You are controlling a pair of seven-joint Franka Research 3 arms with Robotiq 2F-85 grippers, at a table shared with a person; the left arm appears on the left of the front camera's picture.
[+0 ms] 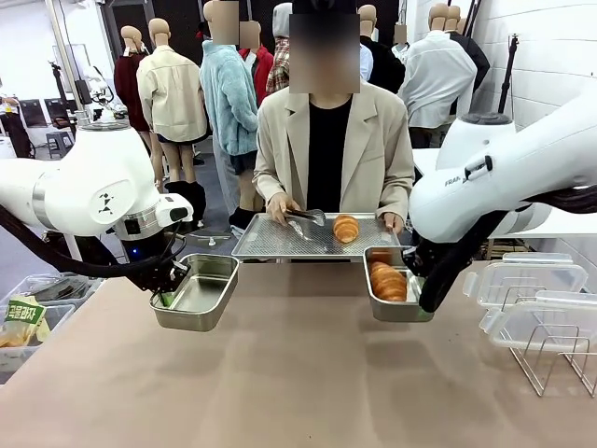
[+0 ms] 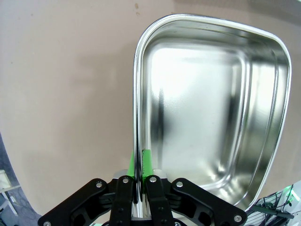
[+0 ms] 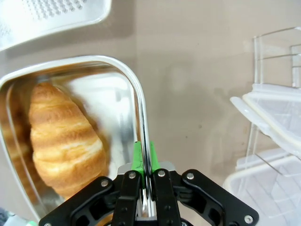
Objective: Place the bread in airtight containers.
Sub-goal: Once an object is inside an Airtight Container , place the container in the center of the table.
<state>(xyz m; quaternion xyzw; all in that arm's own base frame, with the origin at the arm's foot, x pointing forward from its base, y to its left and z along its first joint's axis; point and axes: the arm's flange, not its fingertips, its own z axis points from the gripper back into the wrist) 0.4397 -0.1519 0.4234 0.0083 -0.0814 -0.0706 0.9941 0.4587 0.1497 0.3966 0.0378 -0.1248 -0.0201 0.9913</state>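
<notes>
Front view: two airtight containers stand near the far edge of the counter [image 1: 298, 373]. The left gripper [image 1: 166, 297] is pinched shut on the left rim of the empty tin [image 1: 207, 289]. The right gripper [image 1: 422, 280] is pinched shut on the right rim of the filled tin [image 1: 399, 313], which holds bread [image 1: 388, 280]. Gripping the rims probably steadies each tin for loading. Beyond them, at the far edge, lies the perforated tray [image 1: 280, 241] with one croissant [image 1: 346, 228]. The person's hand [image 1: 280, 205] holds tongs [image 1: 306, 217] over the tray. Clear lids [image 1: 527, 280] and a wire rack [image 1: 550, 359] crowd the counter's right edge, while the middle and the near edge lie open.

Left wrist view: the left gripper [image 2: 141, 162] has its green pads [image 2: 146, 157] closed on the thin wall of the empty tin [image 2: 211, 103], one inside and one outside. Bare counter runs along the outer side of the rim, which looks like free room to slide the tin.

Right wrist view: the right gripper [image 3: 142, 157] clamps the wall of the filled tin [image 3: 136, 89]. The bread [image 3: 63, 136] lies inside, just clear of the pads. The tray's corner [image 3: 51, 14] is near the tin's far end. The lids [image 3: 277, 113] sit across a strip of bare counter, so sideways room there seems tight.
</notes>
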